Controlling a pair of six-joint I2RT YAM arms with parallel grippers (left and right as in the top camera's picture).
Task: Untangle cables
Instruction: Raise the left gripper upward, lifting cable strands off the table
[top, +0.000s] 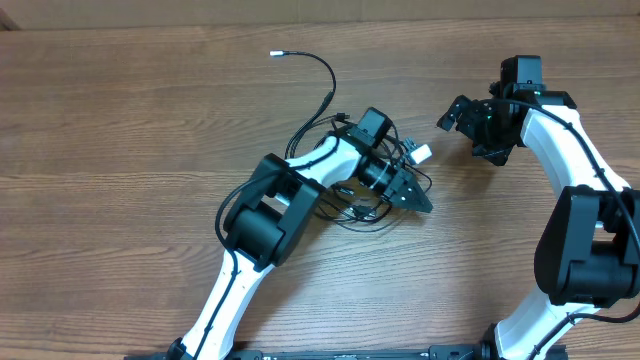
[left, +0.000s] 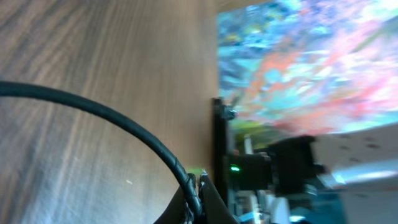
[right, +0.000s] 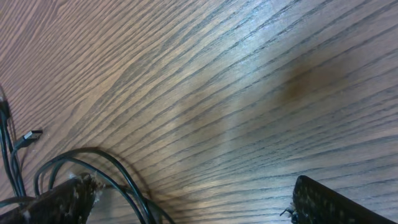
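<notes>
The cables (top: 350, 205) are bunched in a knot of crossed loops at the middle of the table (top: 120, 120), largely hidden under the left arm. One strand is seen to run free of the knot, curving up and away to a silver tip (top: 278, 53) well apart from the rest. A small white connector (top: 421, 153) lies just beside the knot on its right.

The left gripper (top: 415, 192) is closed down fully. In the left wrist view a single black cord (left: 93, 109) is shown pinched between its fingertips, arcing off over the wood to the left. Which strand of the knot this is cannot be told.

The right gripper (top: 458, 112) is spread wide with nothing in it and hovers near the right side of the knot. In the right wrist view a few loops (right: 93, 165) and a small plug end (right: 28, 135) are seen at the lower left by one finger, and only bare wood is seen between the fingers.

The task is judged to be at an early stage. No cable is laid out fully separate; only one end lies clear. One strand is gripped, but no pull-out is made yet. Nearly everything is judged to be left: each cord is to be drawn from the knot and set down apart.
</notes>
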